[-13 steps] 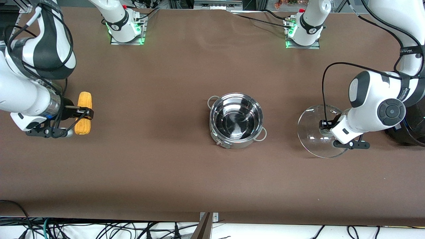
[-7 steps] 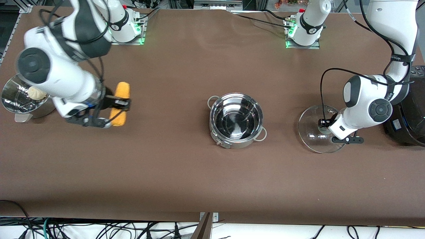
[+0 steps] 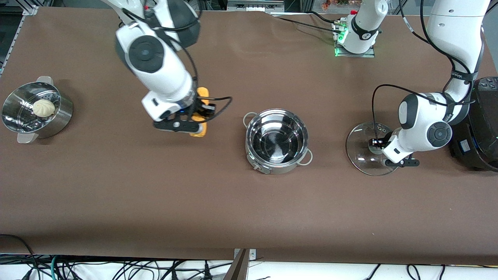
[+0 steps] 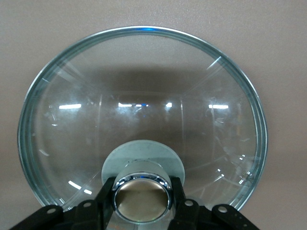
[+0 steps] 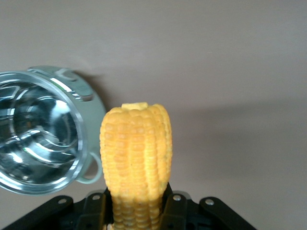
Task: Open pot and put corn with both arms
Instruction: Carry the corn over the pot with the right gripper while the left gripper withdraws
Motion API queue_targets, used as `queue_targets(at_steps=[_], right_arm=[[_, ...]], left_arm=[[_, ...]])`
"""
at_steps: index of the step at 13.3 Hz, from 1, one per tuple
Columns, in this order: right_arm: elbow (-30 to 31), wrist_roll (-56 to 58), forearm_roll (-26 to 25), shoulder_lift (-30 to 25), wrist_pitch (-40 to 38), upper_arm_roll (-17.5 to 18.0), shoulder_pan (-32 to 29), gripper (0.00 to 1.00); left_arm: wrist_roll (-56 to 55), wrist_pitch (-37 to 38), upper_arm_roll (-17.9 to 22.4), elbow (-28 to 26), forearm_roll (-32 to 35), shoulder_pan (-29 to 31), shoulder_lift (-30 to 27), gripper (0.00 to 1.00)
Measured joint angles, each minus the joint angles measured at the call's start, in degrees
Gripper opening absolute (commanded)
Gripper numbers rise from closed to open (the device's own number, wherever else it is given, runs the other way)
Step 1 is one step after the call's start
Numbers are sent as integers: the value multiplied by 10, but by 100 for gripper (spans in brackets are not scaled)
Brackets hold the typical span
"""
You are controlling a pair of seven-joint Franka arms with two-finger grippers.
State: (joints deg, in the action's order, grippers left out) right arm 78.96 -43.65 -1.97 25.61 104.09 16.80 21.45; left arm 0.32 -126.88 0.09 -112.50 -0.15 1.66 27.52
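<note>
From the front you see the pot (image 3: 277, 140) open mid-table, the right gripper (image 3: 199, 116) carrying the corn (image 3: 202, 113) beside it. Left wrist: left gripper (image 4: 142, 196) clamped on the glass lid's (image 4: 144, 115) knob. Right wrist: jaws squeeze the cob; dropping it in remains

High front camera overlooks the whole tabletop (image 3: 249, 217); wrist cameras look closely along the fingers, the right sharing the pot (image 3: 277, 140) (image 5: 41, 132).
</note>
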Motion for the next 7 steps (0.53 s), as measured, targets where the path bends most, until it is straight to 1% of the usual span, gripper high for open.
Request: queue_targets(at_steps=[1,2,5,7], right_arm=[[-20,-19,-6,20,7,0,19,0],[-40,-37,-13,41,13,-1,37,0],[-97,-76,-34,93,36,-1,80,0],[-118,-97,-48,118,60,-2,100,0]], left_arm=[[0,0,0,0,0,0,0,95],[0,0,0,0,0,0,0,100],[0,0,0,1,0,0,-1,100],[0,9,0,4,0,0,-13,100]])
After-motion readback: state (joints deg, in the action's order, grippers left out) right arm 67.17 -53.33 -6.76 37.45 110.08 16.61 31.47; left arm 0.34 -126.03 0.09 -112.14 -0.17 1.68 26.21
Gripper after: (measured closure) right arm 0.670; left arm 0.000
